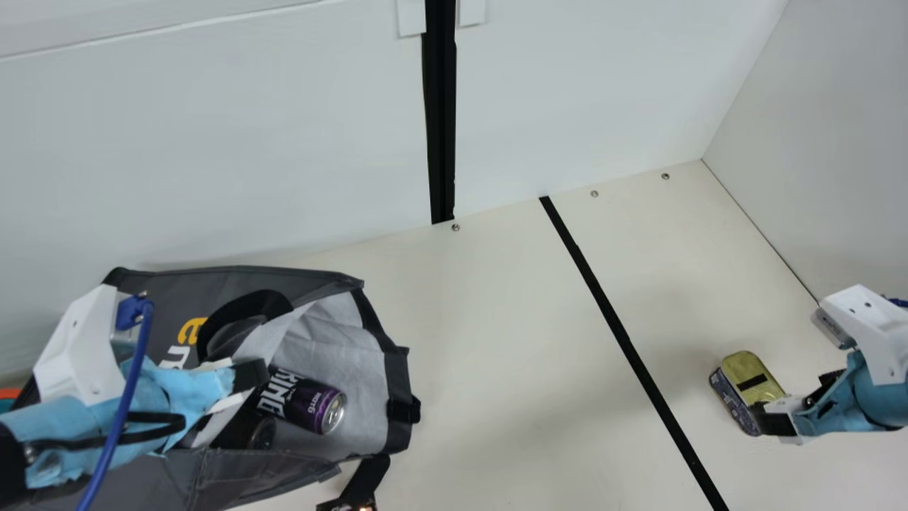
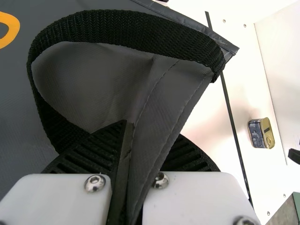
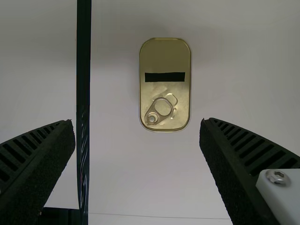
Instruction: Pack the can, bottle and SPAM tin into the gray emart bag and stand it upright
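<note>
Some room rings SPAM tin (image 1: 753,376), right tool (image 1: 801,403) spread, left tool (image 1: 250,374) gripping bag edge (image 2: 182,103).

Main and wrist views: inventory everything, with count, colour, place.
Bag: one, gray, lying open at left
Handle: one clear, black, on bag
Can: one, purple, inside bag
Round-ended item: one, dark, beside can
Tin: one, gold-topped, table's right
Table: one, cream, underneath
Walls: two, white, back and right
Strips: two, black, table and back wall
Screws: several, silver, table edges
Orange item: one, far left
Left gripper: one, black, clamping bag
Right gripper: one, black, open near tin
</note>
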`<state>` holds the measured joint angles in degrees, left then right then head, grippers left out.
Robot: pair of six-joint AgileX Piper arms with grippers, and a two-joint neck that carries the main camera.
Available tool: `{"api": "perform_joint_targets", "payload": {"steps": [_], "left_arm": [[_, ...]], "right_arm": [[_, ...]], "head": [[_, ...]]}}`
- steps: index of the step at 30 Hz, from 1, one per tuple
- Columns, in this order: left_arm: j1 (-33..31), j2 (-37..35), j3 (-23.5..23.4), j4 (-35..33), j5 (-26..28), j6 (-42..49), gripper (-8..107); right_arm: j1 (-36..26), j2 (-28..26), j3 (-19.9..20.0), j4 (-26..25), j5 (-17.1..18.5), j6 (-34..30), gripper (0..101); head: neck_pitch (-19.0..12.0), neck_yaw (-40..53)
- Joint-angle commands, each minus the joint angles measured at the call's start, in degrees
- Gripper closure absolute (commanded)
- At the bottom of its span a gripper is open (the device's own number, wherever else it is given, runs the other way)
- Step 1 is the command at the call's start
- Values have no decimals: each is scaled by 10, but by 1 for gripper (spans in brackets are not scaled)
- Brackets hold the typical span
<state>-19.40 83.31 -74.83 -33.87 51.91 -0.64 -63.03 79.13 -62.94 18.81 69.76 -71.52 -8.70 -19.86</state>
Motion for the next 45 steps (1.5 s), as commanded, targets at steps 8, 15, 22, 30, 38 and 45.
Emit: {"api": "perform_joint_targets", "payload": {"steps": [8, 15, 22, 30, 38, 45], "left_arm": [[0, 0, 0, 0, 0, 0, 107], [0, 0, 0, 0, 0, 0, 107], [0, 0, 0, 0, 0, 0, 107], [0, 0, 0, 0, 0, 0, 107], [0, 0, 0, 0, 0, 0, 107], [0, 0, 0, 0, 0, 0, 107]], "right_arm": [[-1, 30, -12, -8, 1, -22, 6], [7, 52, -24, -18, 1, -24, 6], [23, 70, -37, -26, 1, -14, 6], [48, 90, -53, -36, 1, 6, 6], [68, 108, -66, -49, 1, 25, 6], [79, 121, -73, -60, 1, 37, 6]], "head": [[-13, -1], [-13, -1], [-13, -1], [-13, -1], [-13, -1], [-13, -1]]}}
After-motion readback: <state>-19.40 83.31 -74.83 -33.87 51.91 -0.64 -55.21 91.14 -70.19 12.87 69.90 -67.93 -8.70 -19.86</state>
